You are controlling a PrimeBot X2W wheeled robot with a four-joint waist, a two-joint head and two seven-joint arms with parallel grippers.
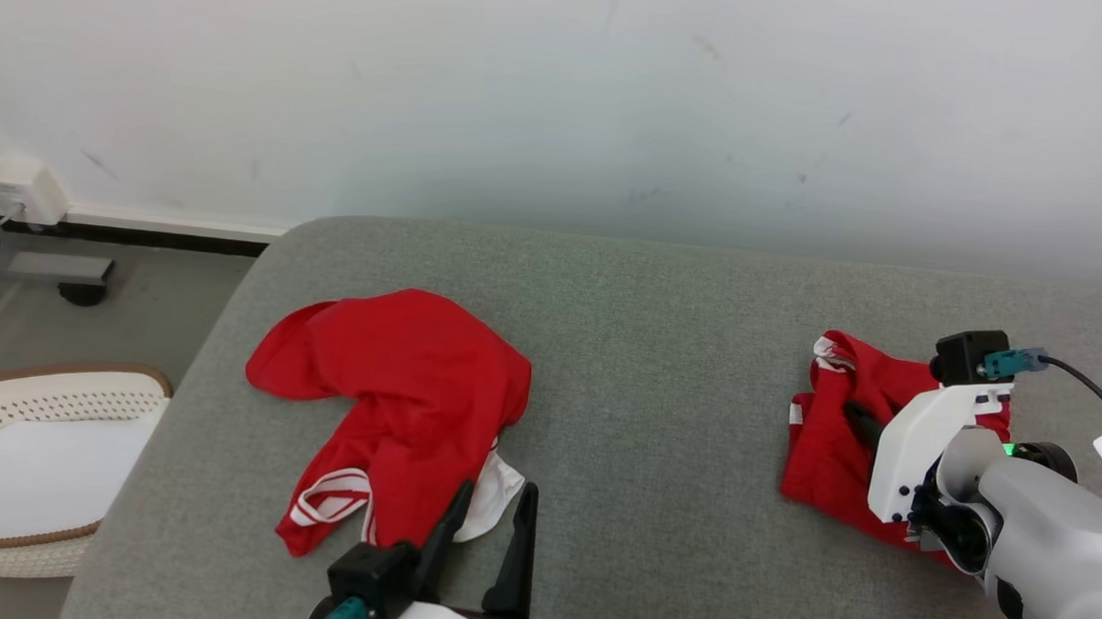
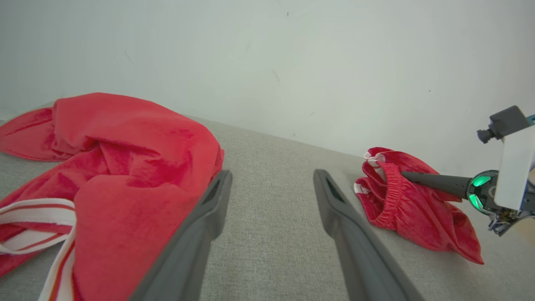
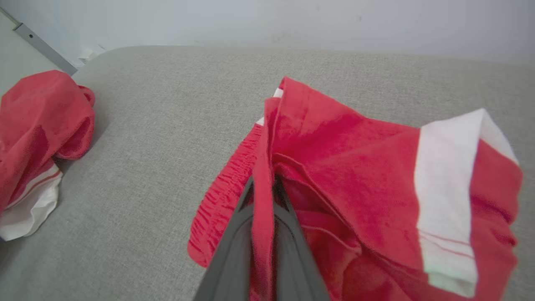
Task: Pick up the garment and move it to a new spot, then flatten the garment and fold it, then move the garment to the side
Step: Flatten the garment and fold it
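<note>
Broad grey upholstered cushion (image 1: 662,342): woven cloth, matt, with a fine grainy weave. Crumpled red cloth garment with white striped trim (image 1: 398,388): soft, slightly velvety fabric with a faint sheen on the folds; the trim is smoother and flatter. Small red cloth garment with a gathered waistband (image 1: 831,446): the same soft red fabric, ribbed at the elastic, with white cloth panels. Left gripper (image 1: 498,490) and right gripper (image 3: 264,188): long fingers of dark grey plastic, matt and smooth. White wrist housing (image 1: 922,434): glossy moulded plastic. White perforated basket with brown rim (image 1: 68,396): plastic by its look, satin finish. Pale wall (image 1: 544,99): matt paint, scuffed.
</note>
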